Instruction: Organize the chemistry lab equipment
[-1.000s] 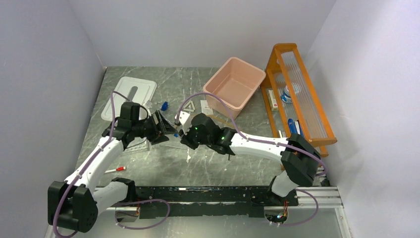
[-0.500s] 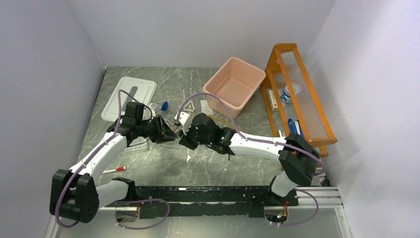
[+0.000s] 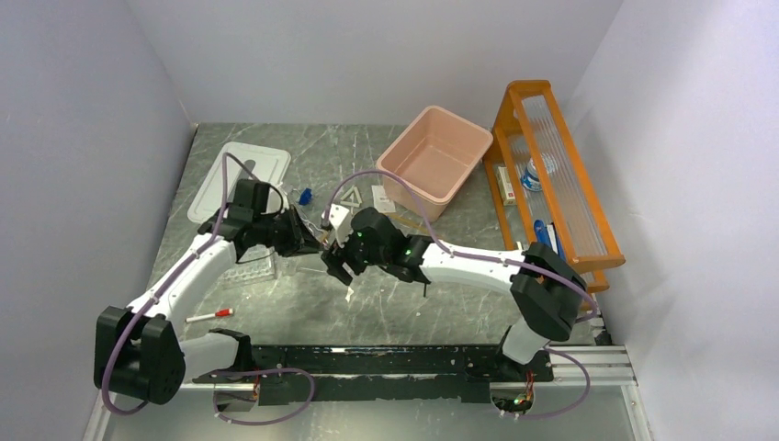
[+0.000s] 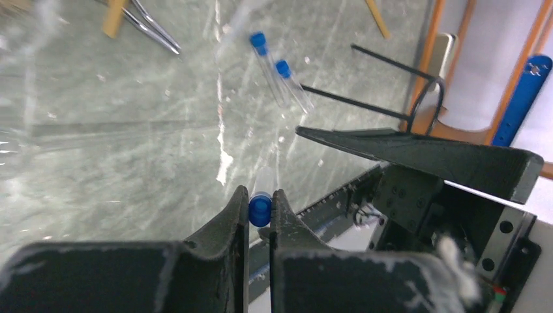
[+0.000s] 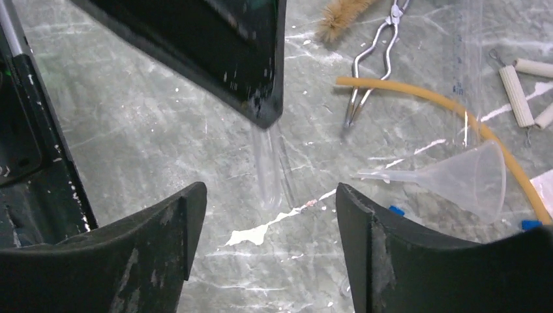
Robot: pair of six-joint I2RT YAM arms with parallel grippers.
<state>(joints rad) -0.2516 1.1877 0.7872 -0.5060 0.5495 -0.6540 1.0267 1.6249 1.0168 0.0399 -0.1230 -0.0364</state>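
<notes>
At frame centre, the left tool (image 4: 259, 195) pinched a blue-capped tube (image 4: 259, 210) by its cap. The right tool (image 5: 270, 192) gaped open. Such a slim hold seemed to call for a slow, steady carry.

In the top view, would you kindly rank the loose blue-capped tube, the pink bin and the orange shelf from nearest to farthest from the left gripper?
From the left gripper:
1. blue-capped tube, just behind it.
2. pink bin, back right.
3. orange shelf, far right.
</notes>
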